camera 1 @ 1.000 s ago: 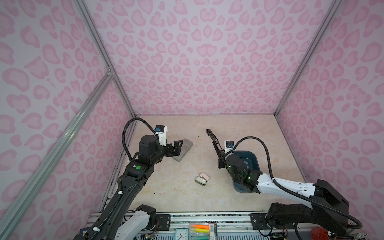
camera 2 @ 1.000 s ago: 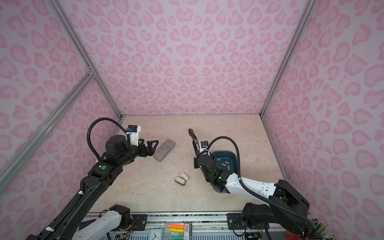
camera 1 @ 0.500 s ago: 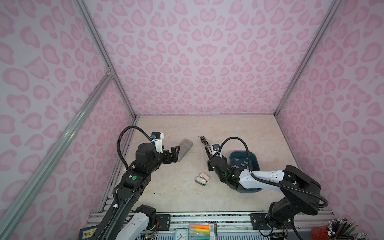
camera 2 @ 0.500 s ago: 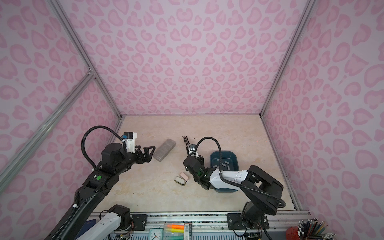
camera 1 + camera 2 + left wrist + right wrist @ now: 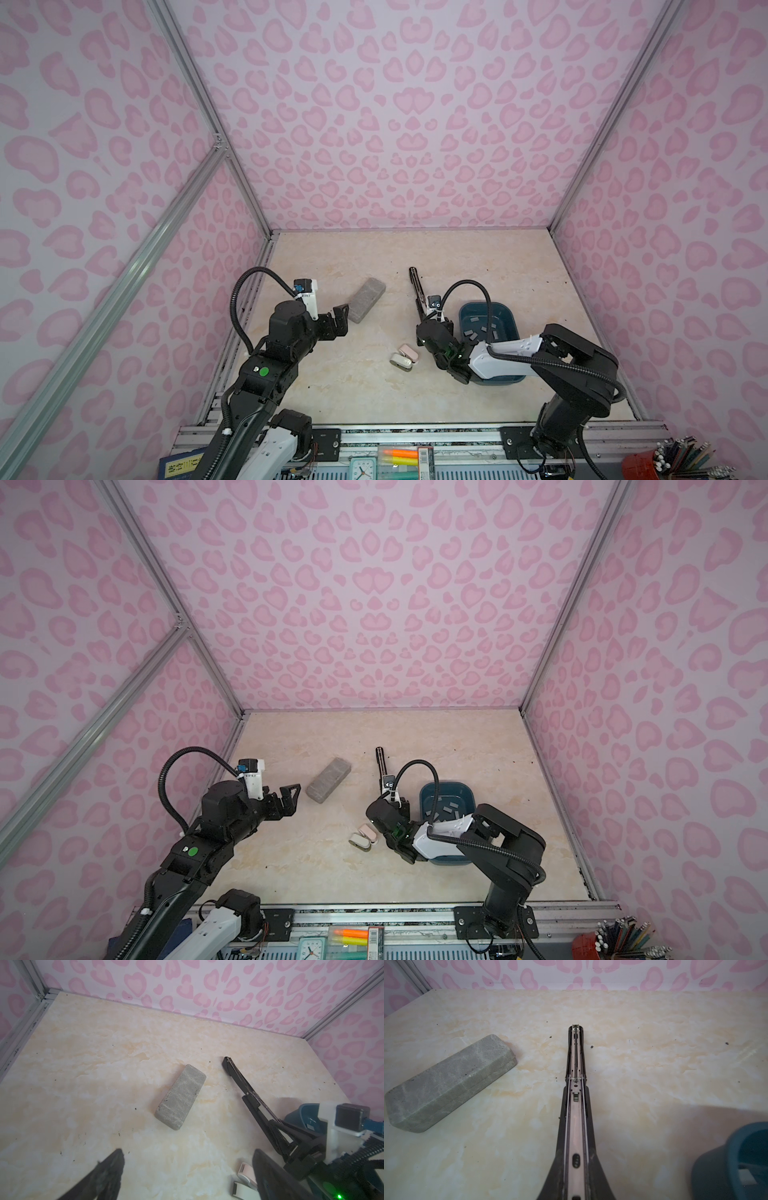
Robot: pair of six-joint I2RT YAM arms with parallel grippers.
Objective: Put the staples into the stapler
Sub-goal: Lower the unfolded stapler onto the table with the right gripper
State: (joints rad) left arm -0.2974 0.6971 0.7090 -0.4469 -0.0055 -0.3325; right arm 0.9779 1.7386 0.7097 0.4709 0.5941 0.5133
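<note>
At the left of both top views the left pincer (image 5: 338, 320) hangs above the beige marbled table (image 5: 374, 257) with its black fingers (image 5: 110, 1174) spread wide, gripping nothing. Just beyond it lies the big grey speckled rectangular block (image 5: 365, 300), flat on the table. Nearer the front edge sit 2 small rounded pieces side by side and touching, 1 pale pink (image 5: 409, 352) and 1 white (image 5: 401, 360). To their right the long black stapler (image 5: 417, 286) is folded open, its silver channel (image 5: 576, 1118) facing up, and the right pincer (image 5: 288, 1136) is pressed together on its near end. The small silver-grey staples (image 5: 471, 332) lie loose inside the dark teal plastic tub (image 5: 505, 318) beside that arm
</note>
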